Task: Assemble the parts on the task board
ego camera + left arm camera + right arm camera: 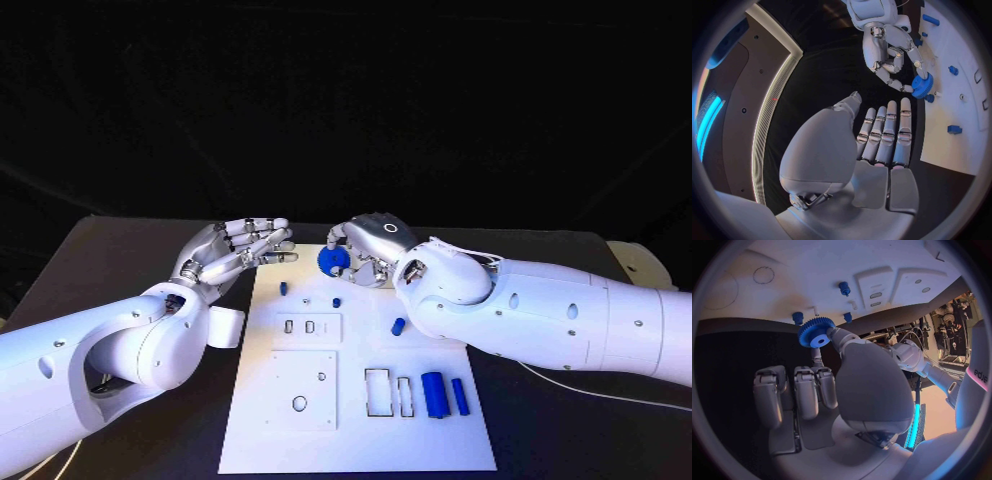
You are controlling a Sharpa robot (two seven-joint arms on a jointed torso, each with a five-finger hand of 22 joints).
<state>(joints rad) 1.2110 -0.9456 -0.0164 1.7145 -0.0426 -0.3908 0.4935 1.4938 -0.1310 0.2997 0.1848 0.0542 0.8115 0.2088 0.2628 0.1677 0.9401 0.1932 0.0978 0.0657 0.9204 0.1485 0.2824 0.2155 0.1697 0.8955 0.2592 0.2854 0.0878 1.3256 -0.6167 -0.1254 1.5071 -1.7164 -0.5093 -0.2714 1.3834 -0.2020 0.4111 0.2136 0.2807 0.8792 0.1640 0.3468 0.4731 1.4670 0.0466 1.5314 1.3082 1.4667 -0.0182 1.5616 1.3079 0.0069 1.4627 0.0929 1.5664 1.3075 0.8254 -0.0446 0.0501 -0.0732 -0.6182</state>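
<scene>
Fingertips [832, 333] of the right hand [372, 243] pinch a small blue toothed plastic gear [332, 262].
The gear hangs just above the far end of the white rectangular task board [274, 440], near short blue pegs [338, 301]. The left hand [238, 249] hovers beside it, fingers straight, close together, holding nothing.

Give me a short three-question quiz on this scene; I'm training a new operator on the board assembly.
1. True or false: the right robot hand holds a blue gear.
2. The left robot hand is: A) holding a peg, B) empty with its fingers extended, C) pressing on the task board.
3. Fill in: the gear is held over the board's ____ edge, as seen from the robot.

Key: 1 true; 2 B; 3 far.
</scene>
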